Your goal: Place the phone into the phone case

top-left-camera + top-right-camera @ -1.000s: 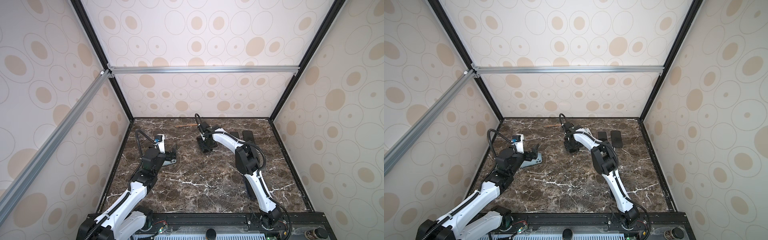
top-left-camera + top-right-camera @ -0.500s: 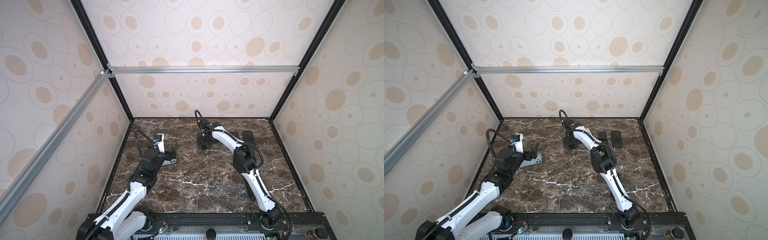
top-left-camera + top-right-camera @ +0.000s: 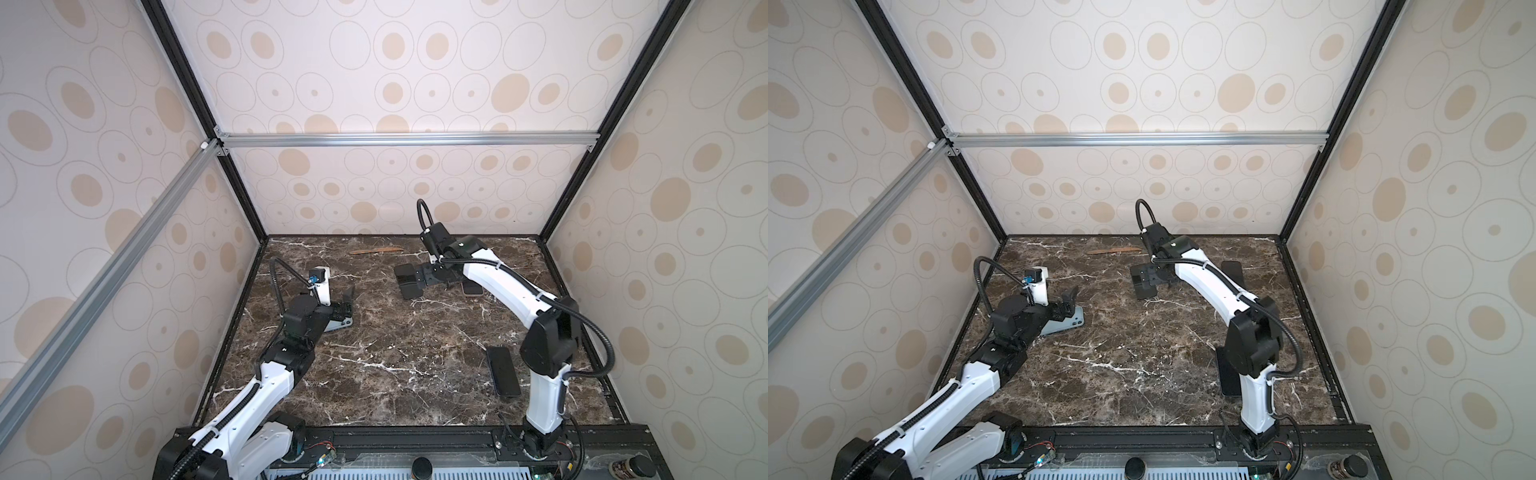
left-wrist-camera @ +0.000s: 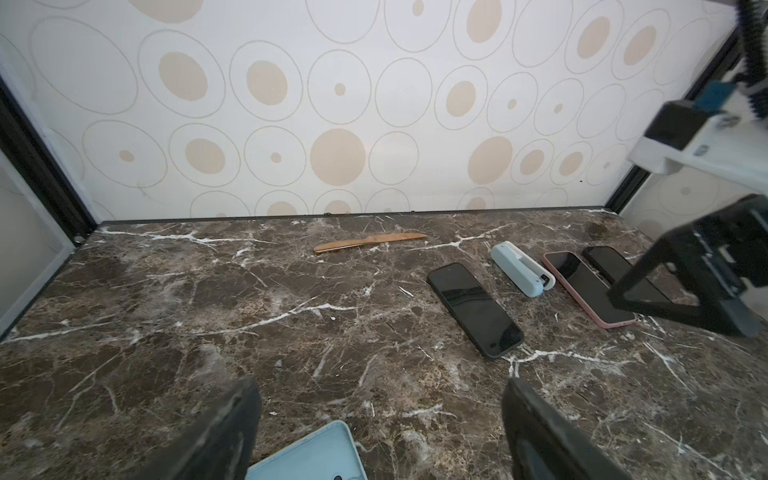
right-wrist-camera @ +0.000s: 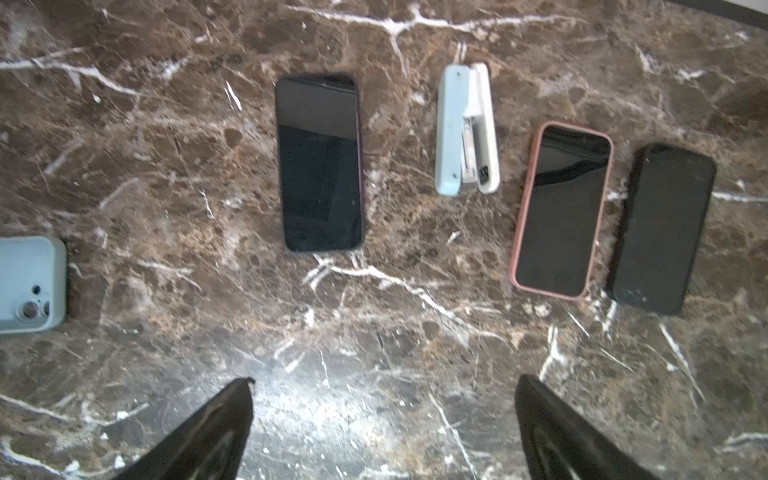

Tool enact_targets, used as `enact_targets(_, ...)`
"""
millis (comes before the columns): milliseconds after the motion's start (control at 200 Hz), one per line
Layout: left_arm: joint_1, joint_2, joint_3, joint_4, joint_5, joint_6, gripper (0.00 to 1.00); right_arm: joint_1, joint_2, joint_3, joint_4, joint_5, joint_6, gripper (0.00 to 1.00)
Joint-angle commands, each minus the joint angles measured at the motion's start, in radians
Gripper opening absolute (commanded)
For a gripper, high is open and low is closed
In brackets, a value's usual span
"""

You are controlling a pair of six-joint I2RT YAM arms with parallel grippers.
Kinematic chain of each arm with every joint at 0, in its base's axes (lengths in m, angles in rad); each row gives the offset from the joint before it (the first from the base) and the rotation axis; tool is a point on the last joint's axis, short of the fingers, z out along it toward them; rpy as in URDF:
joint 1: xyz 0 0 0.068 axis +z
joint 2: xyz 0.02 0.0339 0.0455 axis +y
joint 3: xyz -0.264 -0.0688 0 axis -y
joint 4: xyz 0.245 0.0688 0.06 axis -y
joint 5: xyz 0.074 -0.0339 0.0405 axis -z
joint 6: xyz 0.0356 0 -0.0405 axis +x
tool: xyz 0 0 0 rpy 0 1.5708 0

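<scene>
So the left end effector (image 4: 380, 401) is spread wide over the blue phone case (image 4: 307, 453), mostly cut off here. The right end effector (image 5: 384, 382) is spread too and empty, with the bare phone (image 5: 320, 162) flat on the worktop (image 5: 166, 166) nearby.

Noted wooden knife (image 4: 370, 243) flat on marble tabletop (image 4: 208, 311), close to patterned back wall (image 4: 374, 104). Logged blue-and-white stapler (image 5: 465, 129) lying near pink-cased phone (image 5: 561, 210); black-cased phone (image 5: 663, 228) just beside that. Spotted another dark phone (image 3: 503, 371) well apart, toward front.
</scene>
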Motion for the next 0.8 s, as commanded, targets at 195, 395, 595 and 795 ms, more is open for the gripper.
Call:
enact_targets(195,-0.054,0.034,0.032,0.109,0.183,-0.023,0.88,-0.007,-0.409,-0.460,-0.054,0.047,0.189,1.00)
enact_targets(395,-0.158,0.095,0.091,0.103,0.236,0.052,0.87,-0.013,-0.678,-0.692,-0.142,0.069,0.354,1.00)
enact_targets(595,-0.282,0.187,0.175,0.101,0.361,0.200,0.88,-0.018,-0.913,-0.859,-0.249,0.072,0.490,1.00)
enact_targets(795,-0.342,0.258,0.163,0.164,0.475,0.253,0.88,-0.044,-1.096,-1.005,-0.226,0.093,0.602,1.00)
